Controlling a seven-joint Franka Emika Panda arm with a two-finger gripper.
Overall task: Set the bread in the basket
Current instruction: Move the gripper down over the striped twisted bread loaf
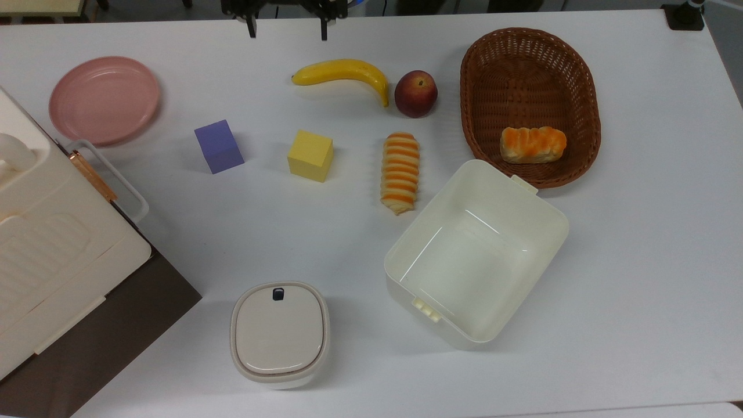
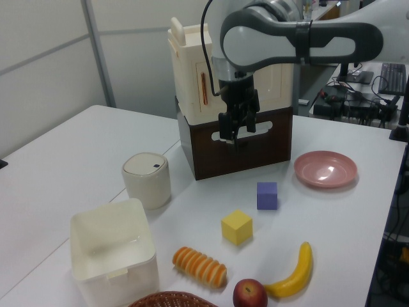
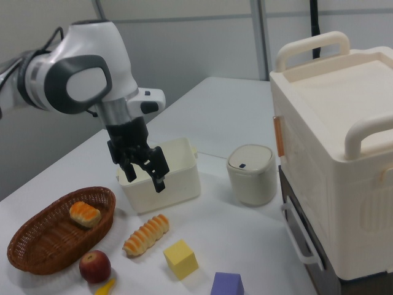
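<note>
- Long orange-and-cream striped ridged bread roll (image 1: 399, 173): flat on white table (image 1: 638, 290), mid-surface, beside cream plastic tub (image 1: 476, 255)
- Brown oval wicker basket (image 1: 589, 125): near top view's upper-right corner, holding short orange-topped loaf (image 1: 533, 144)
- Black two-finger gripper (image 3: 146, 173): raised, fingers spread, holding nothing

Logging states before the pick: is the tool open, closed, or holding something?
Tool: open, holding nothing, up above the table.

Broad white matte counter (image 1: 650, 278) lay under even indoor light, pale grey panelled wall (image 2: 57, 57) with a vertical metal strip stood behind it in the left view, cluttered desk with a dark keyboard (image 2: 391, 69) and cables sat at the left view's right.
</note>
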